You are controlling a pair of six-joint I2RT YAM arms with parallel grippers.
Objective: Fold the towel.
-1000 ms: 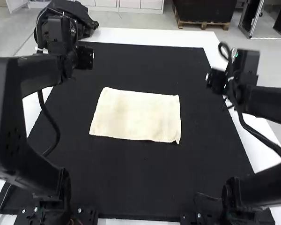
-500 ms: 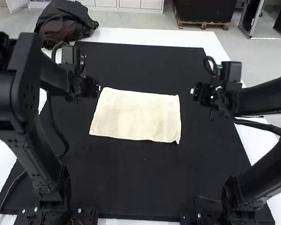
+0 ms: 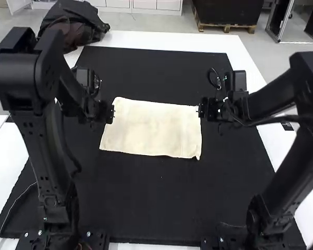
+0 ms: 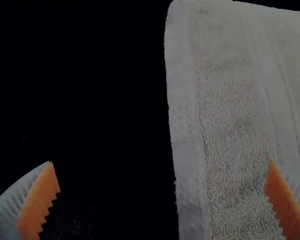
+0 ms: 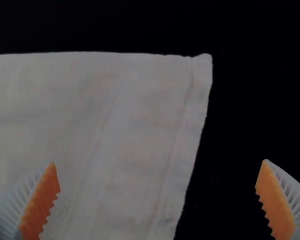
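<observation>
The cream towel (image 3: 154, 127) lies spread flat in the middle of the black mat. At its left edge, near the far left corner, is my left gripper (image 3: 111, 114); my right gripper (image 3: 201, 108) is at the far right corner. In the left wrist view, my left gripper (image 4: 160, 175) is open, one finger over the mat and the other over the towel (image 4: 240, 110), with the side edge between them. In the right wrist view, my right gripper (image 5: 157, 175) also stands open, the towel's edge (image 5: 187, 130) between its fingers. Neither holds cloth.
The black mat (image 3: 161, 208) surrounds the towel on all sides, with the white table edge (image 3: 164, 41) beyond it. A dark bag (image 3: 75, 26) rests at the table's far left corner.
Both arms have moved inward over the mat, the left gripper rightward and the right gripper leftward, each arriving at a side of the towel. The towel has stayed put.
</observation>
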